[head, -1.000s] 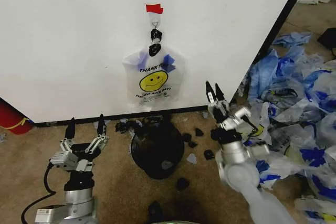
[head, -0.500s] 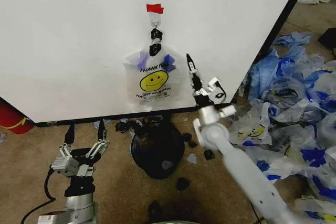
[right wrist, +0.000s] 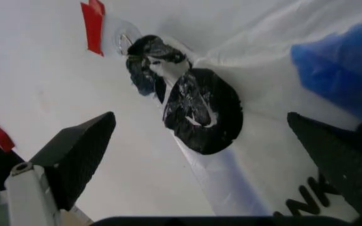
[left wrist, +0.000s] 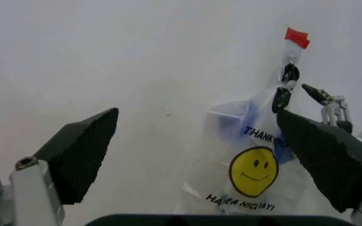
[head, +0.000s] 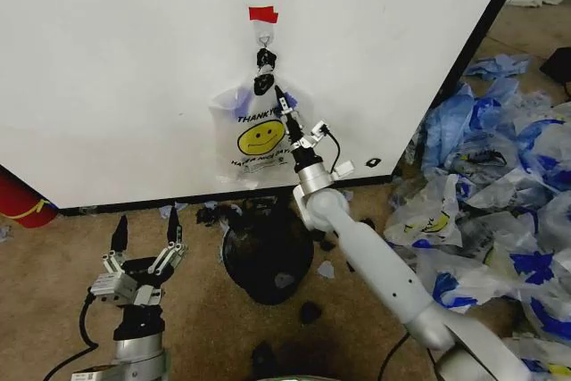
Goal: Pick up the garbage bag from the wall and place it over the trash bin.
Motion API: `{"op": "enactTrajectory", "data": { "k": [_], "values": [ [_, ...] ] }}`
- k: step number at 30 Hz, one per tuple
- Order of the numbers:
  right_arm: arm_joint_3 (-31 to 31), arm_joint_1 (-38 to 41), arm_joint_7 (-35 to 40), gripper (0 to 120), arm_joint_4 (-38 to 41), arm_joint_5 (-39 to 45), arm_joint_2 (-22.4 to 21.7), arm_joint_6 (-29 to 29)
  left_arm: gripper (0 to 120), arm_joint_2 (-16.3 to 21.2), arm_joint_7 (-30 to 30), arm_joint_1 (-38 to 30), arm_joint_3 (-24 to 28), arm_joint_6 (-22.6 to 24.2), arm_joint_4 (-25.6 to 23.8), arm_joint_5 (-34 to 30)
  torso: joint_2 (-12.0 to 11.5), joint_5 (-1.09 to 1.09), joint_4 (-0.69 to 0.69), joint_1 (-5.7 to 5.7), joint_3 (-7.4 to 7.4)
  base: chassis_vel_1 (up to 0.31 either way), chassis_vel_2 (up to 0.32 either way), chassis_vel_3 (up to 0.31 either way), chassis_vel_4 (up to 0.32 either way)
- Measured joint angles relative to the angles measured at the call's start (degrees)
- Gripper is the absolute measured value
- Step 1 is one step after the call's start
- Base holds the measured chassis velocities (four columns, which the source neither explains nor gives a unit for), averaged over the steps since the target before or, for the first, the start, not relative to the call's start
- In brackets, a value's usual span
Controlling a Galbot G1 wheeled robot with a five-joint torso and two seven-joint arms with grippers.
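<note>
Translucent garbage bag (head: 260, 136) still hooked; our right gripper (head: 287, 113), jaws spread, has swung onto it, ready to grasp.

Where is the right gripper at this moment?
In the head view, the right gripper is raised at the garbage bag on the wall, just below the hook, above the trash bin.

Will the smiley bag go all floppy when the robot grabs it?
Probably. The garbage bag looks thin and see-through, hanging limp and wrinkled from the hook, so it should sag and crumple. It likely weighs little and seems empty. The open right gripper may find the plastic slippery.
</note>
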Motion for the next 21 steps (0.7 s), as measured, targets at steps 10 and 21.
{"op": "enactTrajectory", "data": {
  "k": [10, 21],
  "values": [
    [0.0, 3.2, -1.6, 100, -5.4, -0.3, 3.5, -0.7, 99, -0.3, 0.1, 0.8, 0.6, -0.6, -0.2, 0.6, 0.0, 0.00, 0.00, 0.00, 0.00, 0.000, 0.000, 0.000, 0.000],
    [0.6, 3.4, -2.2, 100, -3.8, -1.4, 3.0, -1.1, 99, -0.8, 0.2, 1.7, 1.1, -1.3, -0.4, 1.7, 0.0, 0.00, 0.00, -0.01, 0.00, 0.000, 0.000, 0.000, 0.000]
  ]
}}
